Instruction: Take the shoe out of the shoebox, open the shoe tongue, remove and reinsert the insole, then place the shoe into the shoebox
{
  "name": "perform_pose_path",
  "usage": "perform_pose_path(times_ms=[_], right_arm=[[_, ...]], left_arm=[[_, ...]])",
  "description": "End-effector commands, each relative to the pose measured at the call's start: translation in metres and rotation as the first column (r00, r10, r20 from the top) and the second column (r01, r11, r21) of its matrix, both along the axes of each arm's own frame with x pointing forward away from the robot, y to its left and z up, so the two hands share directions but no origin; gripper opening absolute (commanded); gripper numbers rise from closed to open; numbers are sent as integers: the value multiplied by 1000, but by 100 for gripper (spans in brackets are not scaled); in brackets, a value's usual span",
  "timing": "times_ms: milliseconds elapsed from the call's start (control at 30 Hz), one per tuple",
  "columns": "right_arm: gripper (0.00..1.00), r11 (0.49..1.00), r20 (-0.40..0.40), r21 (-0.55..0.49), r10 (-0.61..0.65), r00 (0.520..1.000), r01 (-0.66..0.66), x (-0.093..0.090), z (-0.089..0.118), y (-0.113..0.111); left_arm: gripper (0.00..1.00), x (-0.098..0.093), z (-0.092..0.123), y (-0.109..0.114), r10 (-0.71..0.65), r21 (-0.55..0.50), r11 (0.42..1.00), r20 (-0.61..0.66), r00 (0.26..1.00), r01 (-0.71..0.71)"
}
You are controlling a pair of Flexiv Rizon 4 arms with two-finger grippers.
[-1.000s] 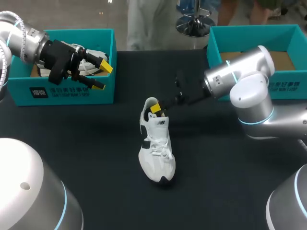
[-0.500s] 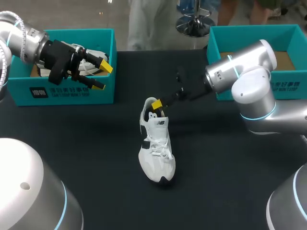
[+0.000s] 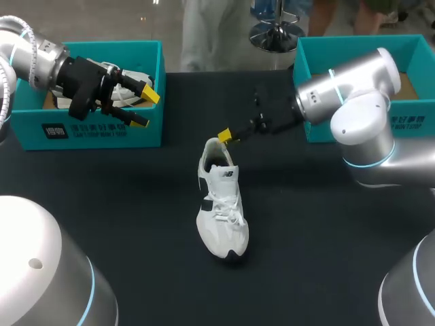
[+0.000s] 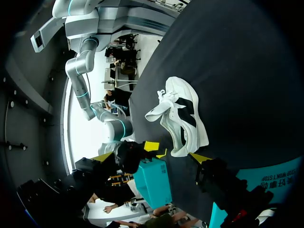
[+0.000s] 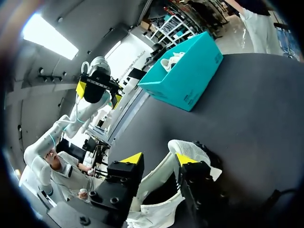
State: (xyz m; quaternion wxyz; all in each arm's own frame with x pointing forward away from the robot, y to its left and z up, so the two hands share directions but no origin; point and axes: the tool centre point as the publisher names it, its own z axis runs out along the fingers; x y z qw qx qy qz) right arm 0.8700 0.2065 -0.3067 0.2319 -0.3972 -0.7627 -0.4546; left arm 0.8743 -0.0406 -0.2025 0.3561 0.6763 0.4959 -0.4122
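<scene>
Standing on the desk [image 3: 102,204] apart from the shoebox [image 3: 95,129], the shoe [image 3: 221,210] looks unboxed, reboxing not yet done, with the right end effector [image 3: 226,137] spread open just above its heel and the left end effector [image 3: 136,107] open, empty, well apart.

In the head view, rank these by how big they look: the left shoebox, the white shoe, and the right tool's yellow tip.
Largest to smallest:
1. left shoebox
2. white shoe
3. right tool's yellow tip
No close calls.

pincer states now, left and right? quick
Left pincer: open, empty.
Right pincer: open, empty, just above the shoe heel opening.
</scene>
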Motion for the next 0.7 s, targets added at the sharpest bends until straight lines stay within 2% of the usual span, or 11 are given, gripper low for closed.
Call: perform_pose_path(times_ms=[33, 267, 333, 700], right_arm=[[0, 995, -11, -72, -75, 997, 74, -10, 4, 1], [0, 963, -78, -239, -150, 986, 127, -7, 7, 1], [0, 953, -72, -269, -163, 984, 138, -7, 10, 0], [0, 953, -72, -269, -163, 984, 138, -7, 10, 0]], left_arm=[[100, 0, 0, 0, -1, 2, 1000, 1, 1000, 1], [100, 0, 0, 0, -1, 2, 1000, 1, 1000, 1], [100, 0, 0, 0, -1, 2, 1000, 1, 1000, 1], [100, 0, 0, 0, -1, 2, 1000, 1, 1000, 1]])
